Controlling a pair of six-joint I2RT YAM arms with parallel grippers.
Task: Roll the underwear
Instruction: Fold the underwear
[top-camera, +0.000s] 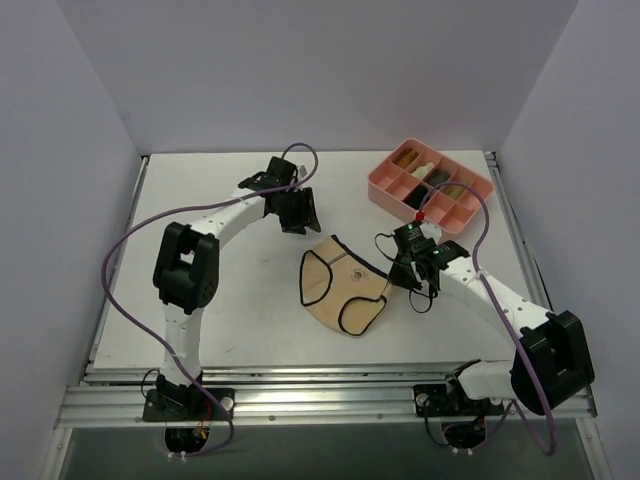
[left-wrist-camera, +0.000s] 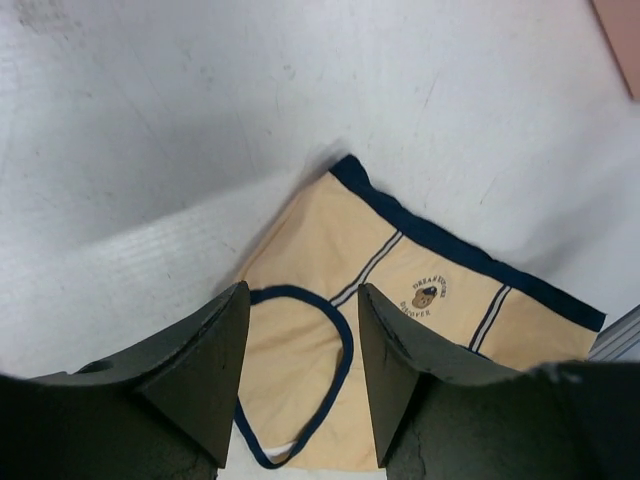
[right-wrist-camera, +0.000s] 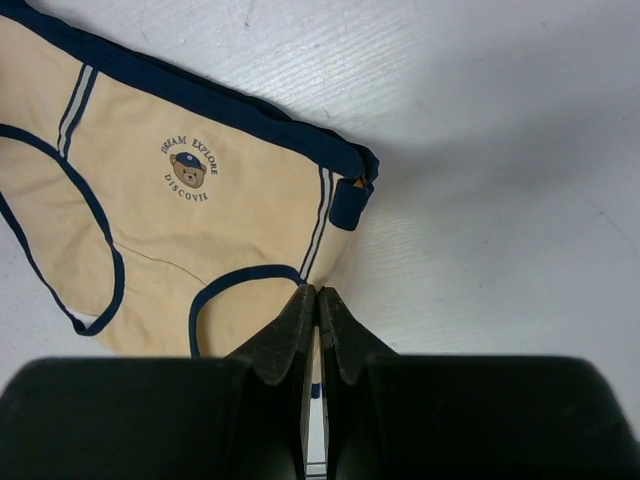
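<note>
Tan cloth with dark trim, the underwear (top-camera: 345, 285) lies flat and unrolled on the white table (top-camera: 230, 310), near its middle, between the two arms. Seen from above, the left gripper (top-camera: 293, 212) hangs over the table just up-left of the garment, apart from it. The right gripper (top-camera: 403, 265) sits at the garment's right edge. A pink tray (top-camera: 378, 190) stands at the far right corner, well apart from the underwear.

In the left wrist view, the left gripper (left-wrist-camera: 301, 292) is about half open with nothing between its fingers (left-wrist-camera: 205, 370). The underwear (left-wrist-camera: 400, 290) lies on the table beyond them, and the blue edging of a leg hole shows in the gap.

In the right wrist view, the right gripper (right-wrist-camera: 310, 295) has its fingers pressed tight together, tips over the edge of the underwear (right-wrist-camera: 200, 220) beside a leg hole. Whether they pinch any cloth cannot be told. A bear print (right-wrist-camera: 188, 168) sits just under the waistband.
</note>
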